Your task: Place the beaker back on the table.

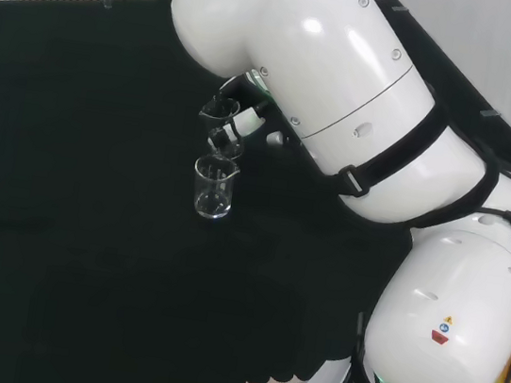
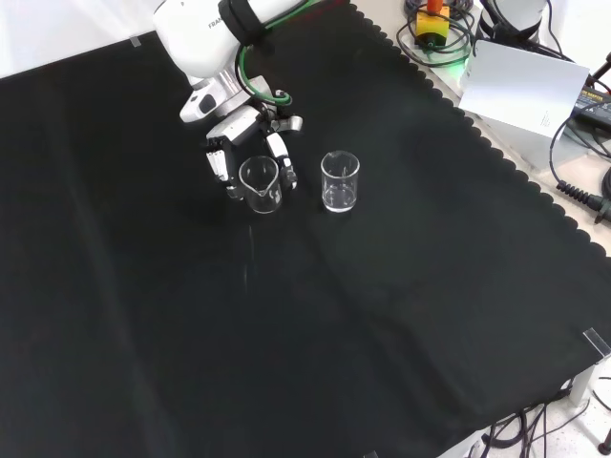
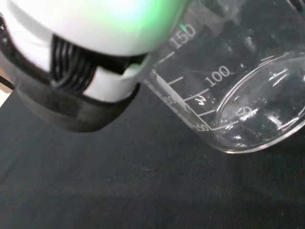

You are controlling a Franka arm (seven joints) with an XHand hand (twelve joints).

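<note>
In the front view the hand [image 2: 236,130] reaches down from the top, its fingers [image 2: 221,160] curled on both sides of a clear glass beaker [image 2: 261,184] with a spout. The wrist view shows this beaker [image 3: 238,95] close up, tilted, with printed graduation marks and nothing inside, beside a white and black part of the hand [image 3: 71,71]. I cannot tell whether its base touches the cloth. In the head view the held beaker [image 1: 220,115] sits against a white finger of the hand [image 1: 247,122]. A second clear beaker [image 2: 340,180] [image 1: 213,187] stands upright by itself on the black cloth close by.
The arm's big white links [image 1: 361,121] stand at the right of the head view. In the front view the cloth's scalloped edge [image 2: 496,157] runs down the right, with cables and a white box [image 2: 520,86] beyond it.
</note>
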